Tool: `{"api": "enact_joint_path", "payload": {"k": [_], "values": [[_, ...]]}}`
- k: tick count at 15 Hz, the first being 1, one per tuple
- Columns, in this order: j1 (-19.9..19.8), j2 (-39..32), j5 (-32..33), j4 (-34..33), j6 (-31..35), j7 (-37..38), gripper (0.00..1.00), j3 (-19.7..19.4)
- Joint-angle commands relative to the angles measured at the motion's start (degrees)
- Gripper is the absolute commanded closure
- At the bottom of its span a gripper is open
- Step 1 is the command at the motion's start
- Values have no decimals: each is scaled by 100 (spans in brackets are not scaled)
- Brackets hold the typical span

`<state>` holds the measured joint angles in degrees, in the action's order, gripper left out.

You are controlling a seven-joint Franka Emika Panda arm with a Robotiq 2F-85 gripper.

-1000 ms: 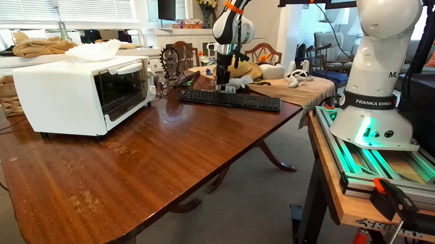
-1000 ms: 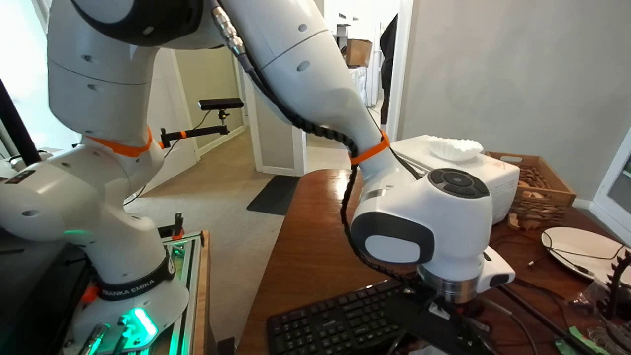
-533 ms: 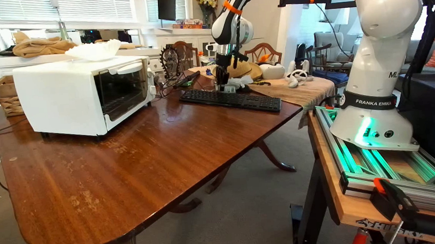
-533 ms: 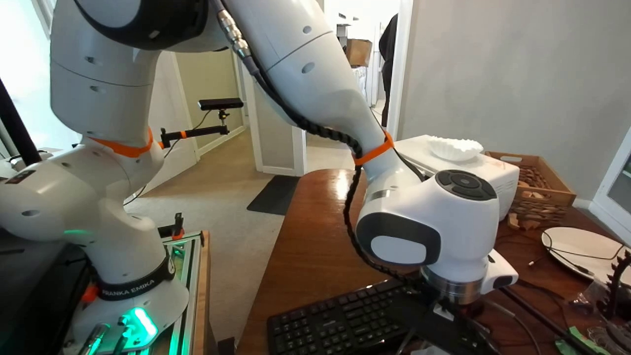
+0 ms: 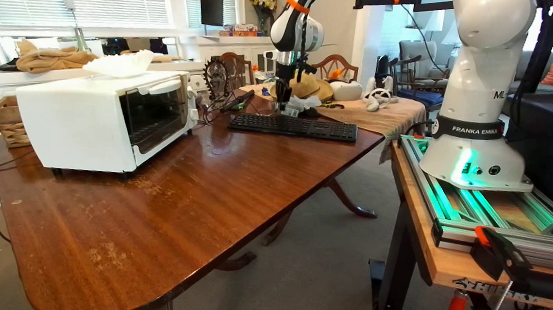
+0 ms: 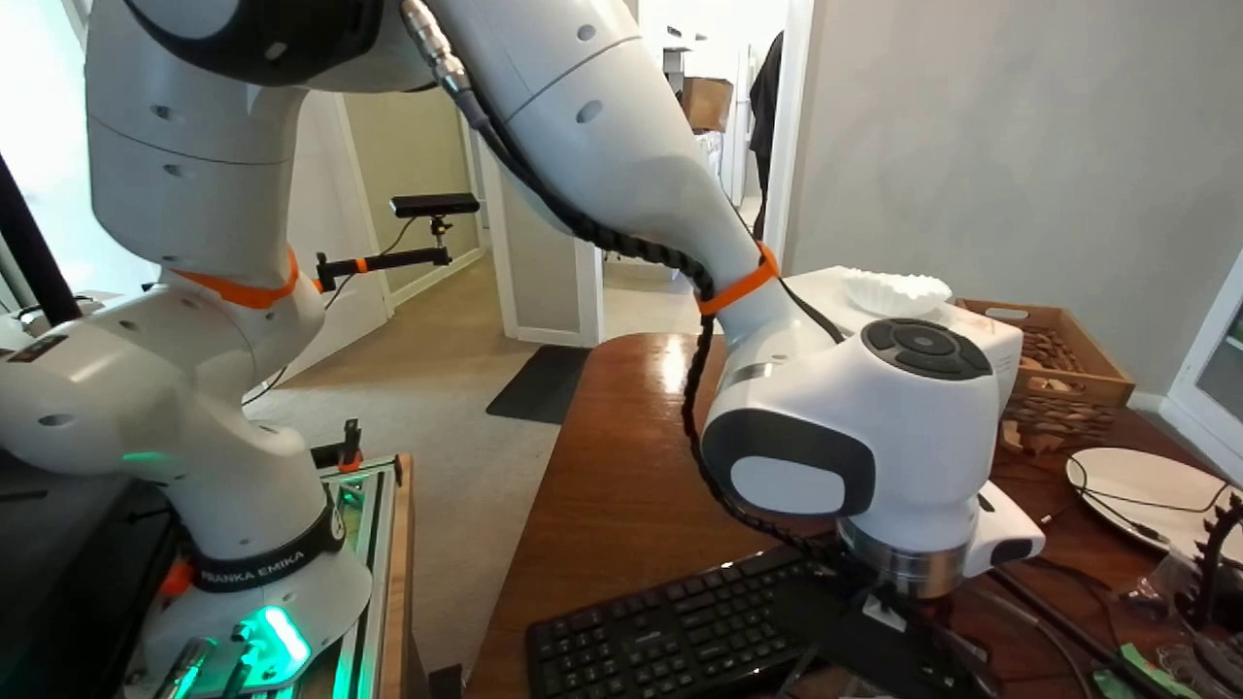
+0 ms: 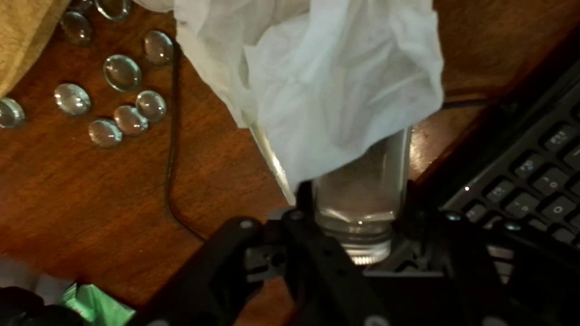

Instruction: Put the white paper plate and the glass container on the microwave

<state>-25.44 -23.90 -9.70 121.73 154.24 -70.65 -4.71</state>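
The white microwave (image 5: 75, 125) stands at the far end of the wooden table, its dark-windowed door closed. On its top rests a fluted white paper plate (image 5: 119, 65), which both exterior views show (image 6: 898, 293). Behind the keyboard, my gripper (image 5: 283, 107) points down. In the wrist view the gripper (image 7: 358, 201) has its dark fingers against both sides of the clear glass container (image 7: 371, 185), near its ridged end. Crumpled white paper (image 7: 344, 90) hides the container's far part. Whether the container touches the table I cannot tell.
A black keyboard (image 5: 299, 126) lies right beside the gripper. Clear glass pebbles (image 7: 122, 72) and a thin cable are scattered opposite. A flat white plate (image 6: 1136, 481) with cables across it lies near a wicker basket (image 6: 1058, 388). A straw hat (image 5: 303, 89) sits behind.
In both exterior views my hand has risen slightly over the last half second, after a small sideways shift. The microwave and the paper plate on it have stayed still.
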Motion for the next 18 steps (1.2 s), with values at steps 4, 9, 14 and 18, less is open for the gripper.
{"api": "enact_joint_path", "payload": {"k": [4,9,14,18], "values": [[-338,868,-1093,535,612,-210,74,438],[-301,1013,-1352,508,639,-258,74,456],[-206,689,-1073,258,147,-392,16,225],[-161,397,-781,91,-136,-444,0,92]]}}
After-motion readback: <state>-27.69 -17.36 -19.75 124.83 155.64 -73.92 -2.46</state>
